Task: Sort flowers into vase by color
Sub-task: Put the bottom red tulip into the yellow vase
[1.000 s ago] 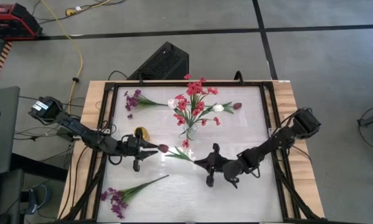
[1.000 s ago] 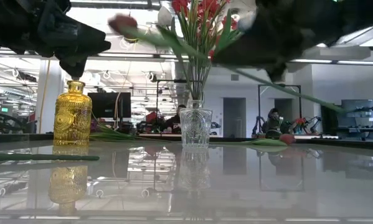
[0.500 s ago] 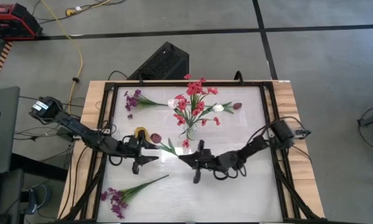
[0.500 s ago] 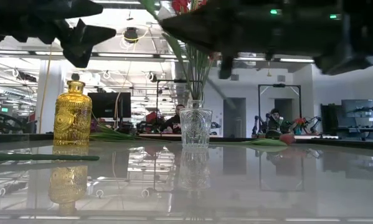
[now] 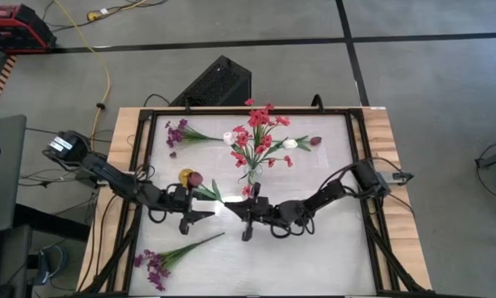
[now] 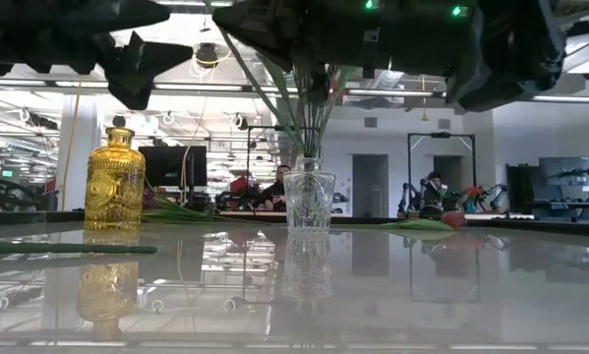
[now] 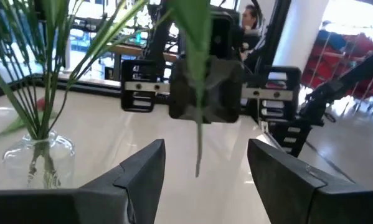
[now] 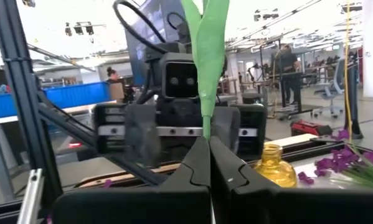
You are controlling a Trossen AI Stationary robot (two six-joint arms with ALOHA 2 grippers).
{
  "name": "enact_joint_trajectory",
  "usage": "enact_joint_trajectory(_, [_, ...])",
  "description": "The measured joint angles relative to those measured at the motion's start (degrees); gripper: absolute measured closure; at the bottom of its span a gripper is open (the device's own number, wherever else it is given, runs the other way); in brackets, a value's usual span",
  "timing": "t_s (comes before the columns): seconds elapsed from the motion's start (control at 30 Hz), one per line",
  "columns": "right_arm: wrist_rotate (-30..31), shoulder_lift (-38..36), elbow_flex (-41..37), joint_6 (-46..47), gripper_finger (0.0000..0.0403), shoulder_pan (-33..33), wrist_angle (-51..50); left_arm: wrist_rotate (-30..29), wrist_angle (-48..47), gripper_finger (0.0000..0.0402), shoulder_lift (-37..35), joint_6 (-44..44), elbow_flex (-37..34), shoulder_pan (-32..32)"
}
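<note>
My right gripper [image 5: 233, 207] [image 8: 206, 146] is shut on a flower with a dark maroon bud [image 5: 195, 178] and a green leafy stem [image 5: 216, 194]. In the high view the bud shows right beside the yellow vase, but it is high above the table. My left gripper [image 5: 204, 209] [image 7: 202, 171] is open just left of the right one. Its fingers stand either side of the stem's lower end [image 7: 198, 158] without touching it. The clear vase [image 5: 252, 172] [image 6: 309, 202] holds red-pink flowers [image 5: 260, 132]. My right gripper pinches the maroon flower's thin green stem [image 8: 205, 127] between its two fingertips, a little above the stem's lower end. The fingers come roughly level from the table's right. The flower is lifted clear, slanting up from the fingers toward the yellow vase, its tail hanging below them.
Purple sprigs lie at the far left [image 5: 178, 132] and near left [image 5: 158, 263] of the table. White buds [image 5: 291, 143] and another maroon bud [image 5: 315, 141] lie beside the clear vase. The low view shows people and desks in the room behind.
My left gripper has opened wider. My right gripper has carried the flower toward the table's left and tipped upward. The flower has swung up, and its bud has gone from beside the left fingers to high above the table.
</note>
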Motion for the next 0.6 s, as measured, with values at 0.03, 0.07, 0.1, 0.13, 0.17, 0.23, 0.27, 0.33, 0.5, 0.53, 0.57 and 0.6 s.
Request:
enact_joint_trajectory(0.03, [0.01, 0.0, 0.0, -0.01, 0.0387, -0.12, -0.07, 0.24, 1.71, 0.0184, 1.01, 0.8, 0.01, 0.0])
enact_joint_trajectory(0.07, [0.01, 0.0, 0.0, 0.01, 0.0387, -0.31, -0.04, 0.32, 3.19, 0.0184, 1.82, 1.48, 0.01, 0.0])
enact_joint_trajectory(0.1, [0.02, 0.0, 0.0, 0.01, 0.0387, -0.4, 0.0, 0.34, 4.16, 0.0184, 2.44, 2.06, 0.01, 0.02])
enact_joint_trajectory(0.13, [0.06, 0.0, 0.0, 0.01, 0.0387, -0.42, 0.06, 0.39, 5.26, 0.0184, 3.02, 2.42, 0.01, 0.02])
enact_joint_trajectory(0.17, [0.04, 0.0, 0.0, 0.01, 0.0387, -0.42, 0.06, 0.49, 6.38, 0.0184, 3.53, 2.68, 0.01, 0.03])
enact_joint_trajectory(0.23, [0.04, 0.0, 0.0, 0.01, 0.0387, -0.66, 0.04, 0.63, 7.91, 0.0184, 4.4, 3.05, 0.01, 0.04])
enact_joint_trajectory(0.27, [0.03, 0.0, 0.0, 0.01, 0.0387, -0.65, 0.06, 0.69, 8.52, 0.0184, 4.8, 3.07, 0.01, 0.04])
enact_joint_trajectory(0.33, [0.04, 0.0, 0.0, 0.01, 0.0387, -0.76, 0.06, 0.71, 9.24, 0.0184, 5.54, 3.07, 0.01, 0.04])
enact_joint_trajectory(0.5, [-0.06, 0.0, 0.0, 0.03, 0.0387, -1.19, 0.08, 0.42, 9.37, 0.0184, 8.53, 2.21, 1.58, 0.36])
enact_joint_trajectory(0.53, [-0.1, 0.0, 0.0, 0.04, 0.0387, -1.33, 0.08, 0.84, 9.37, 0.0184, 9.37, 2.13, 2.28, 0.51])
enact_joint_trajectory(0.57, [-0.28, 0.0, 0.0, 0.12, 0.0387, -1.45, 0.08, 1.47, 9.36, 0.0184, 10.31, 2.16, 2.87, 0.64])
enact_joint_trajectory(0.6, [-0.48, 0.0, 0.0, 0.18, 0.0387, -1.45, 0.08, 2.05, 9.28, 0.0184, 11.18, 2.44, 3.51, 0.79])
